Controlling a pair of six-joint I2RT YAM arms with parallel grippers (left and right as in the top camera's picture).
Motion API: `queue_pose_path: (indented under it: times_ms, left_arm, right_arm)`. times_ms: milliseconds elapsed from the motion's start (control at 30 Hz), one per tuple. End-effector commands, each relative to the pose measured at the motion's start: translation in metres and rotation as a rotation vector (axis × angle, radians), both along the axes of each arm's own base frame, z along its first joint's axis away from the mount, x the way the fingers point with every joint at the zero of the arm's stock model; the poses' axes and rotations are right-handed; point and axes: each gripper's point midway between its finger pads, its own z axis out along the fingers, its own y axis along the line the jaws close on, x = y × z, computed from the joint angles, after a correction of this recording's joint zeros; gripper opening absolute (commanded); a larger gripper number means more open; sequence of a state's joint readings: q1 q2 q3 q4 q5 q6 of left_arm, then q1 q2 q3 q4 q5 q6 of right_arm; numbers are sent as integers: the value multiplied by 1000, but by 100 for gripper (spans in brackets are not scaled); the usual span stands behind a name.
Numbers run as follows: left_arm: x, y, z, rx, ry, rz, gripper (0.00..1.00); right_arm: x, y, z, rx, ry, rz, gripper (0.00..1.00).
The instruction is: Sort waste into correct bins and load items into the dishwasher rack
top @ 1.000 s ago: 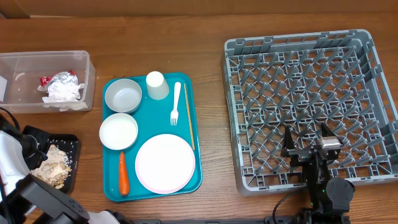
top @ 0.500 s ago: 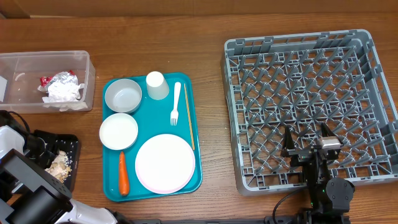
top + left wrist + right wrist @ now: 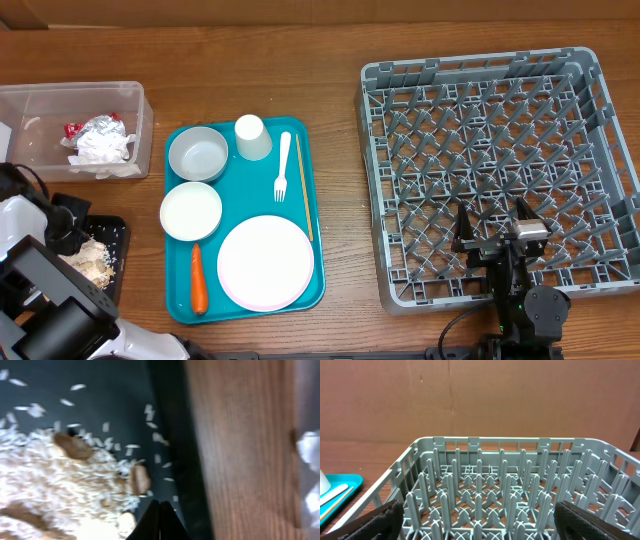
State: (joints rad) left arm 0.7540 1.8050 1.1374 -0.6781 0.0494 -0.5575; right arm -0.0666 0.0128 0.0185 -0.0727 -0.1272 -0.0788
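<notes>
Down at eight o'clock the left fingers hang pressed together over the scraps in the black bin, right fingers splayed above the rack at four, and the plate at seven looks stiff, slick, breakable, one for a rim pinch.

Wooden table, brown, with a visible grain and a smooth, faintly shiny finish. On it is a rack of matt grey moulded plastic. A tub of clear glossy plastic holds a crinkled, shiny silver foil wrapper and a soft, crumpled white paper napkin. A smooth teal tray of plastic carries a smooth white plate, a smooth white bowl and a white plastic fork. A matt black tray holds grainy pale food scraps. Matt brown cardboard stands behind the rack.
</notes>
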Motion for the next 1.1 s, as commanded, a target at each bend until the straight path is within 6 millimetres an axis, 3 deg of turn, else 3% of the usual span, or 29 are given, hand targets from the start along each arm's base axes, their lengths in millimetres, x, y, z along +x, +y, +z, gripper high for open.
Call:
queue_pose_path:
  times_ms: [0,767,1067]
  left_arm:
    - [4,-6,-6,-10,7,33,4]
    - [19,2,-3,36,-39,83,4]
    - [31,-22,-23,-1,3,13,4]
  right_arm:
    - [0,0,-2,0,-3,0,100]
    - [0,0,-2,0,-3,0,100]
    - [0,0,-2,0,-3,0,100]
